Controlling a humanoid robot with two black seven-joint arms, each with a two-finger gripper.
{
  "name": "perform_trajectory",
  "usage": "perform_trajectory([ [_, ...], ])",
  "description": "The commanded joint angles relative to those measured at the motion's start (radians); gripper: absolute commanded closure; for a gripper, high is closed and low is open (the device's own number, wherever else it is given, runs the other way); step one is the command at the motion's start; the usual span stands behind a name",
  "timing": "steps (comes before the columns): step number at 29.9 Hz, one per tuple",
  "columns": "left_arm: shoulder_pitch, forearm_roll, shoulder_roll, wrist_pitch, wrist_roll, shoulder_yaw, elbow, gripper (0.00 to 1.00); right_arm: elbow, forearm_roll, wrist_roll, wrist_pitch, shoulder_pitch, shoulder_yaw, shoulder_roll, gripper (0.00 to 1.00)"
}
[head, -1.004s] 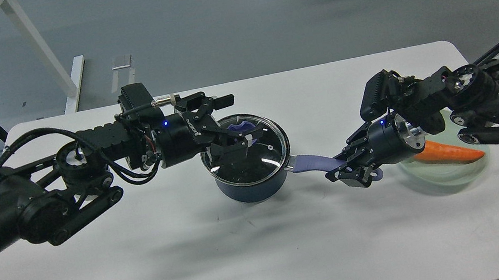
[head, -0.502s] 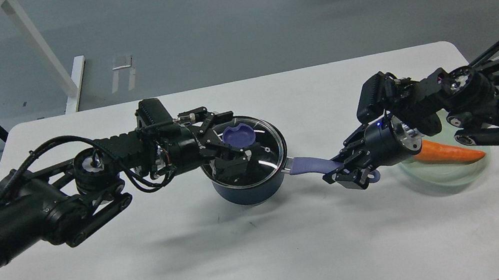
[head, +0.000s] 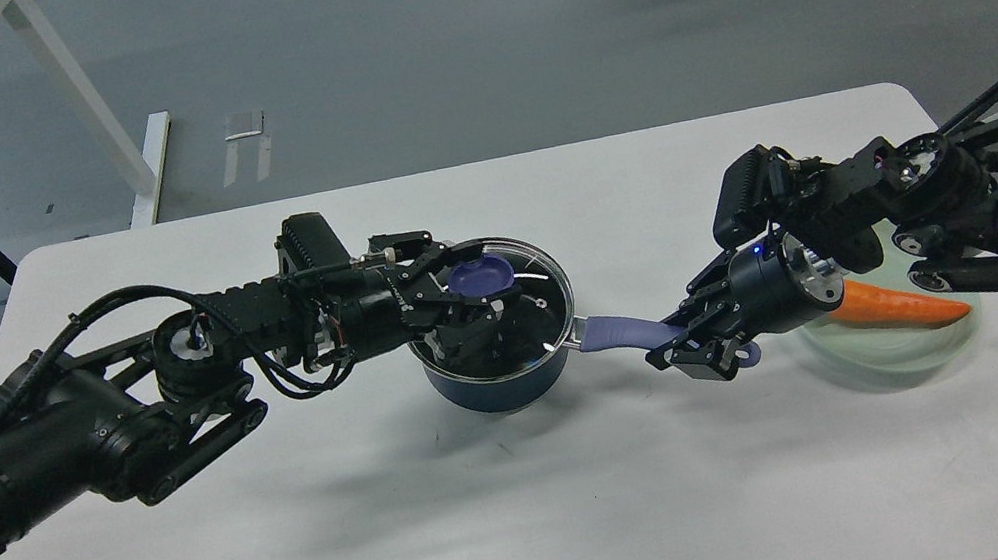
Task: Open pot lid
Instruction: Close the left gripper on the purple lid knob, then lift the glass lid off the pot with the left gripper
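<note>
Two fingers of left pincer straddle lid knob.

A dark blue pot with purple handle, purple lid knob, orange carrot, white table.

L claw straddles lid knob; R claw grips pot handle.

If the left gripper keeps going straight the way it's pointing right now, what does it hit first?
The left gripper points rightward over the pot. Its partly closed fingers bracket the purple knob on the glass lid, so the knob probably comes first, though height is hard to judge.
</note>
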State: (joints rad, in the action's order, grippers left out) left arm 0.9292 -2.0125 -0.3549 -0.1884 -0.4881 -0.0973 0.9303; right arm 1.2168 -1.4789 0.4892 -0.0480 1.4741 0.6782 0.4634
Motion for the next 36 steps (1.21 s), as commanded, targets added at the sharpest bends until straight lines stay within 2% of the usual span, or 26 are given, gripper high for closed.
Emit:
perform_trajectory([
  [1,0.01,0.0,-0.004,0.001,-0.001,0.005,0.015,0.62,0.0,0.0,-0.001,0.0,0.0,0.0,0.0,0.69],
  [6,0.077,0.004,-0.032,0.0,-0.001,0.004,0.021,0.61,0.0,0.0,-0.001,0.0,0.0,0.0,0.004,0.69],
  [11,0.126,0.008,-0.125,0.0,-0.001,0.004,0.073,0.61,-0.002,0.0,-0.001,0.0,0.0,0.0,0.004,0.69],
  [16,0.128,0.008,-0.271,0.001,-0.001,0.005,0.177,0.6,-0.002,0.0,-0.001,0.0,0.0,0.0,0.001,0.69],
  [22,0.103,0.008,-0.432,-0.008,-0.001,0.019,0.2,0.6,-0.002,0.0,-0.001,0.0,0.0,0.0,0.001,0.69],
  [28,0.031,0.05,-0.556,-0.123,-0.001,0.112,0.182,0.59,-0.003,0.0,-0.001,0.0,0.0,0.0,-0.002,0.69],
  [31,-0.015,0.087,-0.569,-0.166,-0.001,0.142,0.157,0.59,-0.01,0.0,-0.001,0.0,0.0,0.0,-0.003,0.69],
  [32,-0.062,0.124,-0.572,-0.236,-0.001,0.149,0.138,0.59,-0.013,0.0,-0.001,0.0,0.002,-0.002,-0.005,0.68],
  [33,-0.087,0.133,-0.573,-0.264,-0.001,0.149,0.134,0.59,-0.013,0.0,-0.001,0.0,0.0,-0.002,-0.005,0.68],
  [36,-0.145,0.141,-0.564,-0.296,-0.001,0.146,0.11,0.59,-0.013,0.0,-0.001,0.0,0.0,-0.002,-0.005,0.68],
])
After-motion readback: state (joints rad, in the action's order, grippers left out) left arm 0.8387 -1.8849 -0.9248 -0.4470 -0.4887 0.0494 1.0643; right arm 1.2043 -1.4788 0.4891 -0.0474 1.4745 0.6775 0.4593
